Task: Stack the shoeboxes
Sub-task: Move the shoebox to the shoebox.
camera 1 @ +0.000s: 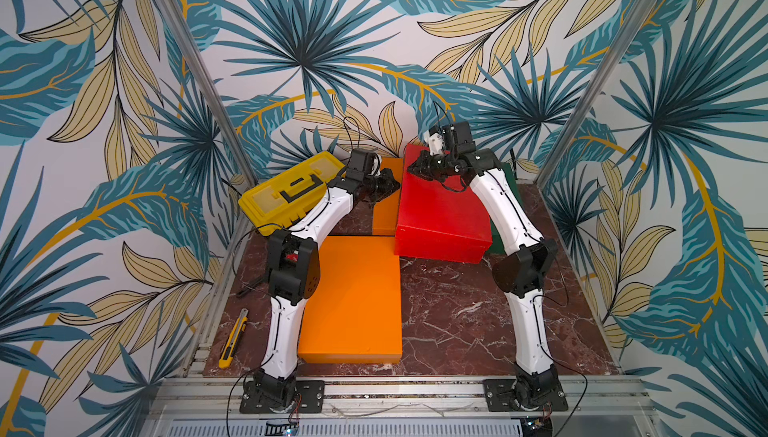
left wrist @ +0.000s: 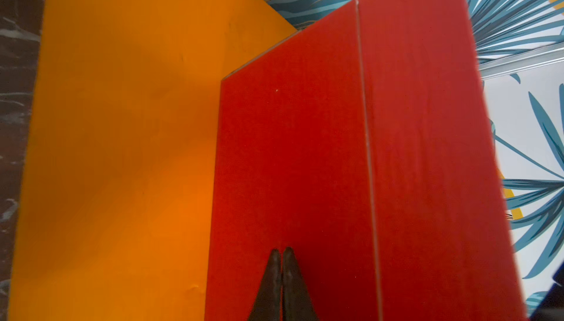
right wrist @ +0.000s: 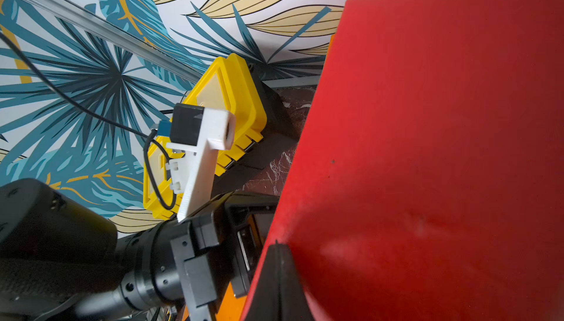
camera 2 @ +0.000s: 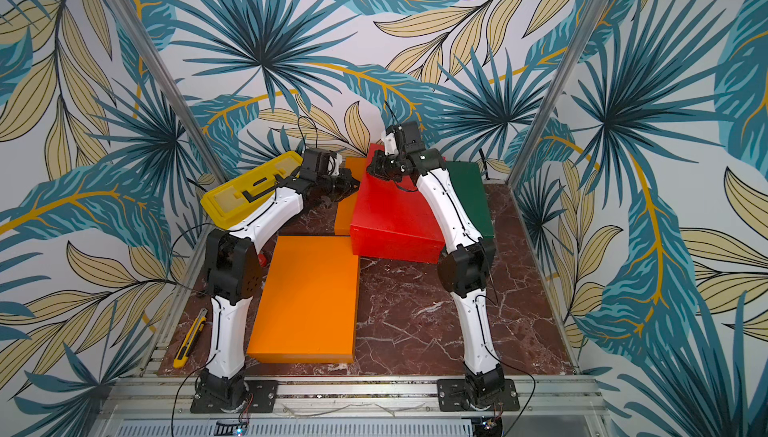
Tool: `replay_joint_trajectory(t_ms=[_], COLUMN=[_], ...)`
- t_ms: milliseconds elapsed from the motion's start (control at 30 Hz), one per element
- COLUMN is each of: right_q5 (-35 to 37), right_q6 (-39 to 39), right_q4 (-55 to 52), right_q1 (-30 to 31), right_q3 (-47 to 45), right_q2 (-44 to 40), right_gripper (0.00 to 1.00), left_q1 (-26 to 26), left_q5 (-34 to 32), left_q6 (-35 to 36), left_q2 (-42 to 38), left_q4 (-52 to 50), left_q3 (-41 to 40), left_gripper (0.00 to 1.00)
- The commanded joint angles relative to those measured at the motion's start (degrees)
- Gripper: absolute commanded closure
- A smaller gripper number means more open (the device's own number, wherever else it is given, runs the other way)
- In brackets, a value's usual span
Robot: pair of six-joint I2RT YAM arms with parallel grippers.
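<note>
- Closest to the camera, an aluminium rail (camera 1: 399,387) is running along the front edge of the red marble tabletop (camera 1: 457,322). Just behind it I am seeing the near orange shoebox (camera 1: 353,297) lying flat, its plain matte lid facing up.
- I am watching the left gripper (camera 1: 392,184) with its fingers (left wrist: 274,276) pressed together and holding nothing. The tips are butting against the long side wall of the red shoebox (left wrist: 293,166), beside the lid's seam line.
- I am reading the right gripper (camera 1: 413,168) as closed too. In the right wrist view its black fingertips (right wrist: 274,279) are meeting at the edge of the red lid and touching it, with nothing clamped between them.
- The red shoebox is sitting at the back centre between the two grippers. It is overlapping the far orange shoebox (camera 1: 384,214) on its left and the dark green shoebox (camera 2: 469,198) on its right. Its near left corner is reaching over the near orange shoebox's far corner, and I cannot tell what is bearing its weight.
- At the back left, the yellow toolbox (camera 1: 286,193) with a black handle is lying beside the left forearm.
- A yellow utility knife (camera 1: 233,339) is lying at the front left edge of the tabletop.
</note>
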Motion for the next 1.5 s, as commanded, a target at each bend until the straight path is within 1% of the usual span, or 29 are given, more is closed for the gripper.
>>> replay_joint_trajectory(t_ms=[0, 133, 333, 433, 533, 600, 633, 667, 700, 733, 767, 800, 867, 967, 1067, 1167, 1400, 1467], right_q5=[1.98, 1.00, 1.67, 2.93, 4.27, 5.62, 6.56, 7.60, 8.66, 9.49, 10.33, 11.07, 11.78, 10.82, 9.17, 7.87, 7.21, 7.13], right_q6=[-0.56, -1.42, -2.70, -3.53, -4.15, -4.40, -4.37, -4.22, -3.93, -3.72, -3.50, -3.18, -2.06, 0.61, 2.23, 3.05, 4.76, 5.17], right_q4=[-7.59, -7.24, -9.01, -10.87, -11.24, -10.50, -9.94, -9.07, -8.17, -6.98, -5.41, -4.04, -0.73, 3.79, 6.40, 8.18, 10.51, 11.37], right_q1=[1.11, 0.38, -1.07, -1.44, -1.79, -2.04, -2.21, -2.45, -2.72, -3.13, -3.64, -4.30, -6.38, -10.36, -12.92, -13.96, -16.74, -17.81], right_q3=[-3.95, -3.96, -3.87, -4.67, -8.97, -14.71, -17.97, -22.02, -25.67, -29.86, -34.48, -38.49, -47.19, -56.92, -62.78, -65.52, -69.62, -70.81], right_q2=[3.56, 1.52, -6.72, -11.40, -17.41, -21.84, -24.64, -27.49, -29.89, -32.89, -35.84, -38.36, -43.63, -49.27, -51.69, -52.10, -52.46, -52.49], right_gripper=[1.00, 1.00, 1.00, 0.94, 0.86, 0.79, 0.69, 0.56, 0.45, 0.36, 0.30, 0.26, 0.19, 0.14, 0.14, 0.14, 0.12, 0.12], left_q1=[-2.58, -2.45, -0.29, 1.17, 2.29, 2.60, 2.60, 2.57, 2.55, 2.51, 2.51, 2.43, 2.20, 1.12, -0.63, -1.94, -2.93, -3.02], left_q5=[3.80, 3.13, 2.53, 2.21, 0.79, 0.15, 0.03, 0.22, 0.39, 0.75, 1.15, 1.38, 2.03, 3.03, 3.33, 3.91, 4.55, 4.71], left_q6=[0.00, 0.65, 1.07, 1.60, 3.10, 4.22, 4.80, 5.09, 5.19, 5.18, 5.31, 5.36, 5.45, 5.77, 6.55, 6.46, 5.99, 5.89], left_q2=[-0.15, -2.75, -6.99, -9.11, -11.52, -13.32, -14.20, -15.09, -15.68, -16.27, -16.80, -17.12, -17.73, -18.50, -18.59, -17.95, -15.95, -15.44], left_q4=[0.87, 0.83, 0.82, 0.25, -2.21, -3.10, -3.52, -3.58, -3.58, -3.66, -3.76, -4.05, -4.79, -4.89, -5.07, -5.07, -5.07, -5.07], left_q3=[-0.36, -2.72, -5.75, -6.60, -6.68, -7.09, -7.24, -7.66, -8.04, -8.42, -8.76, -9.10, -9.47, -9.92, -9.49, -8.88, -8.48, -8.43], left_gripper=[0.93, 0.93, 0.93, 0.92, 0.90, 0.82, 0.74, 0.63, 0.51, 0.38, 0.28, 0.21, 0.13, 0.07, 0.05, 0.04, 0.04, 0.06])
